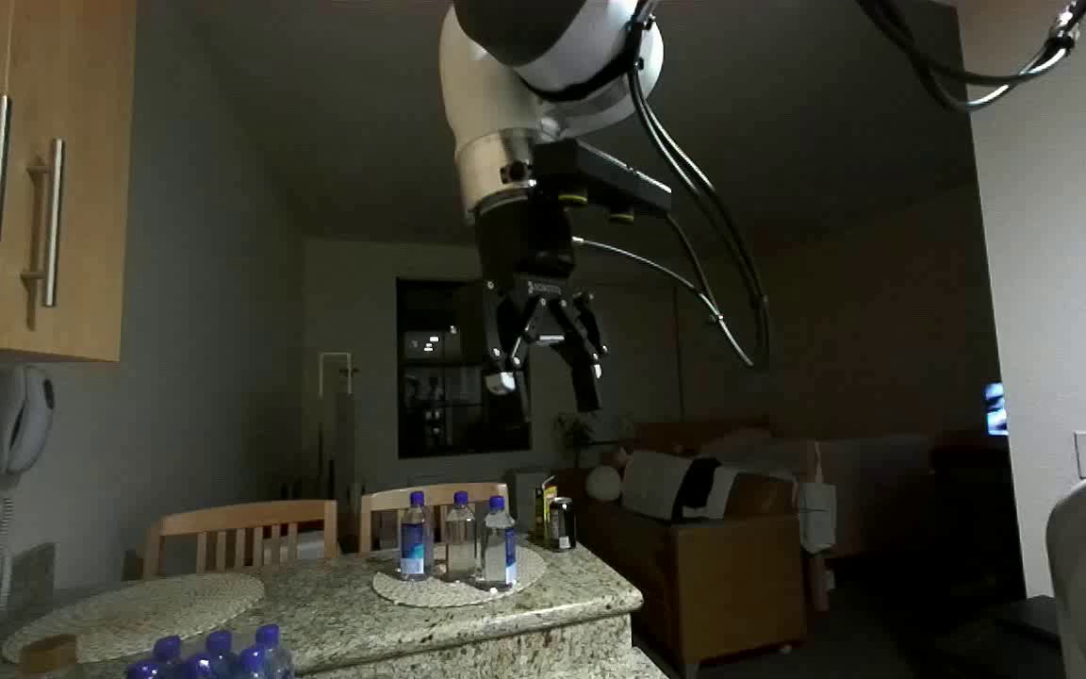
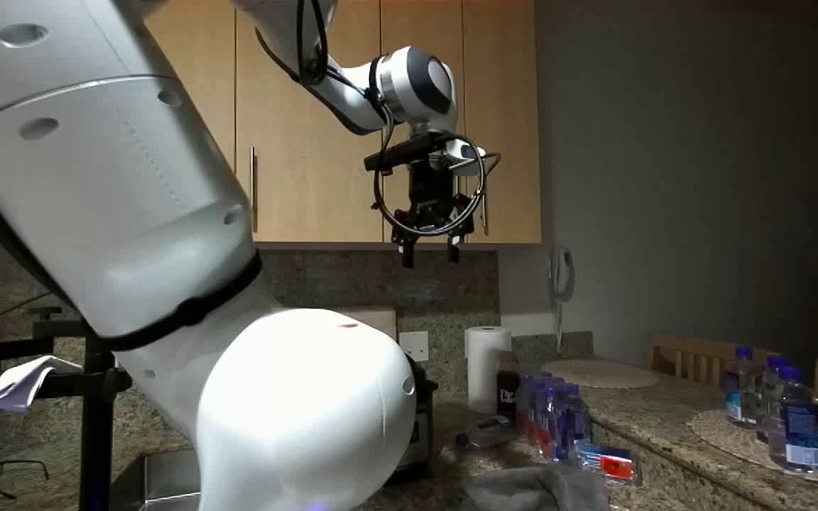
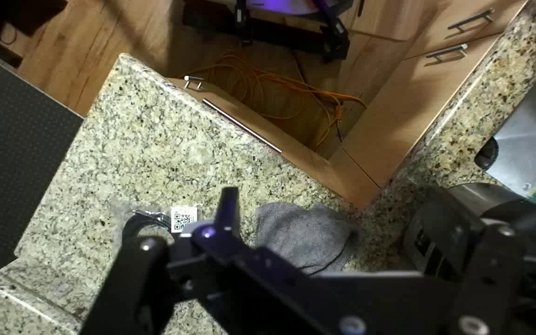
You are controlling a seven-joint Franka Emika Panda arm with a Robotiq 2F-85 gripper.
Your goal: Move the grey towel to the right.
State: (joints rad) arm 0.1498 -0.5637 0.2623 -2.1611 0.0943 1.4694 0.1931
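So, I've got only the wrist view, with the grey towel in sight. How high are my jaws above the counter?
Observer: Well up. In both exterior views the open jaws hang high above the granite counter.
Operator: Is anything standing near the grey towel that I can't see?
Observer: Yes, in an exterior view a cluster of blue-capped bottles stands behind it as that camera looks.
Operator: Are all the bottles over there upright?
Observer: No, in that same picture a lone bottle lies on its side near the cluster.
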